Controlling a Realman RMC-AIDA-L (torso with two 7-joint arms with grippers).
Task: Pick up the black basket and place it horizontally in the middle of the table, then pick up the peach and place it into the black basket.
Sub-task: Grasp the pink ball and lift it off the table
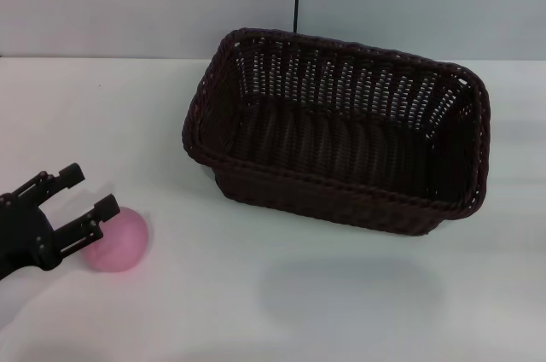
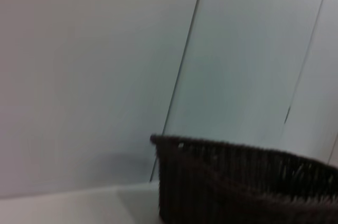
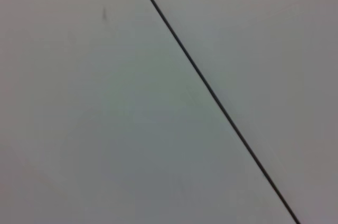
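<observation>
1. We see the left gripper [image 1: 83, 190] low at the table's [image 1: 281, 302] left edge, fingers spread wide and holding nothing.
2. One fingertip [image 1: 108, 205] overlaps the peach [image 1: 119, 239]; we cannot tell whether it touches.
3. The peach rests on the table, well left of the basket [image 1: 341, 131].
4. The basket stands upright mid-table, long side across, empty.
5. We cannot see the right gripper.
</observation>
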